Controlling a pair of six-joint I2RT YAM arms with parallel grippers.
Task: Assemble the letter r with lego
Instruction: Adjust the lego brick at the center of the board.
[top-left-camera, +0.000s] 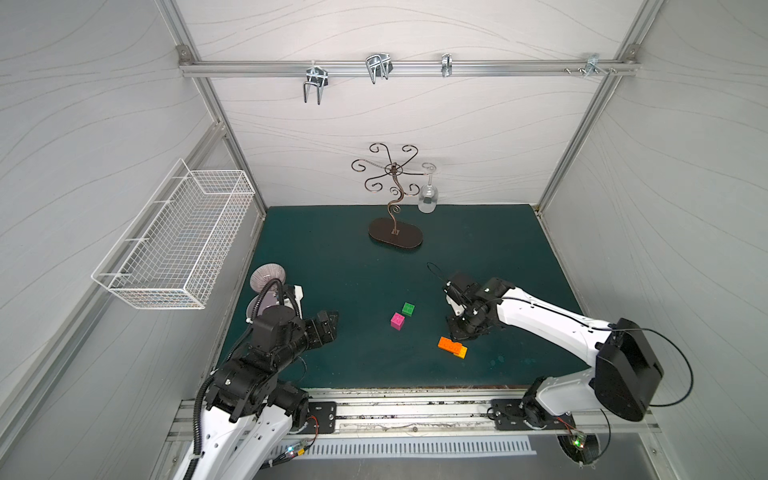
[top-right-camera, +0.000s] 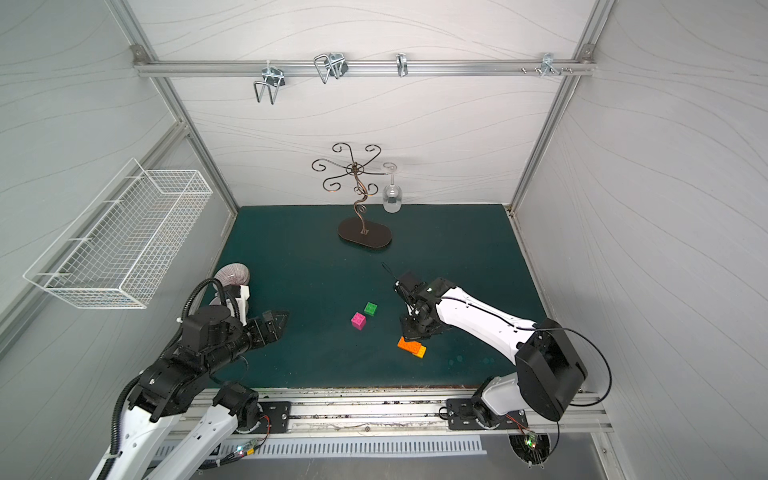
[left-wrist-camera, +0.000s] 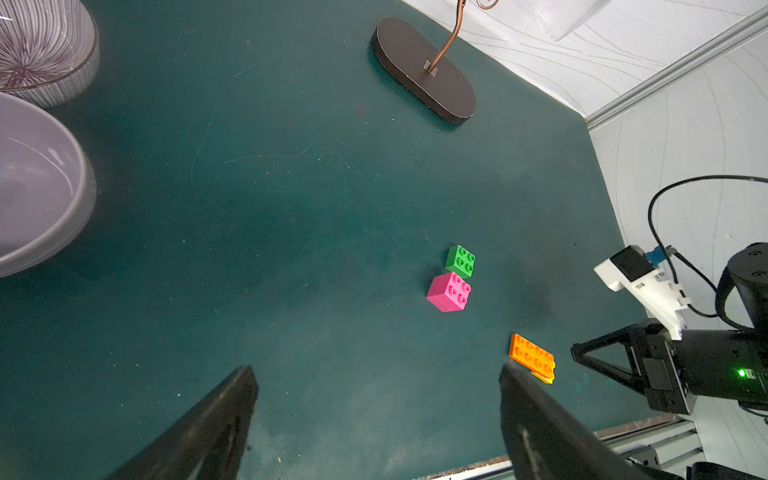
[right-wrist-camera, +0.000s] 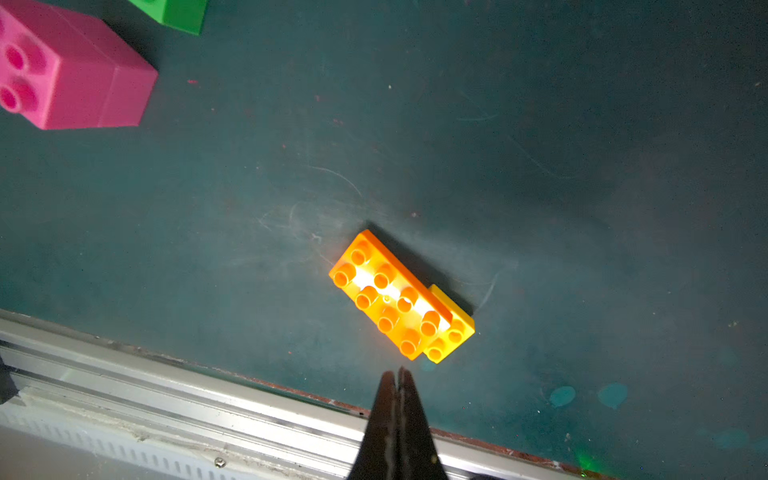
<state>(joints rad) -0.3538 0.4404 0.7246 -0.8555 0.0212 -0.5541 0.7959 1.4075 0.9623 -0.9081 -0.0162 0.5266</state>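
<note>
On the green mat, a pink lego block (top-left-camera: 397, 321) (left-wrist-camera: 449, 291) stands beside a green lego brick (top-left-camera: 408, 308) (left-wrist-camera: 460, 260), studs up. Nearer the front edge, a long orange brick (top-left-camera: 448, 344) (right-wrist-camera: 386, 295) sits on a yellow brick (top-left-camera: 462, 353) (right-wrist-camera: 453, 332) that sticks out at one end. My right gripper (top-left-camera: 454, 332) (right-wrist-camera: 397, 370) is shut and empty, its tips just off the orange brick's end. My left gripper (top-left-camera: 332, 322) (left-wrist-camera: 377, 370) hovers open and empty to the left of the pink block. No letter r is in view.
A metal glass stand (top-left-camera: 395, 235) with a hanging wine glass (top-left-camera: 428, 199) is at the back. Two bowls (left-wrist-camera: 37, 187) (left-wrist-camera: 41, 45) sit at the left edge behind my left arm. A wire basket (top-left-camera: 174, 241) hangs on the left wall. A metal rail (top-left-camera: 415, 409) borders the front.
</note>
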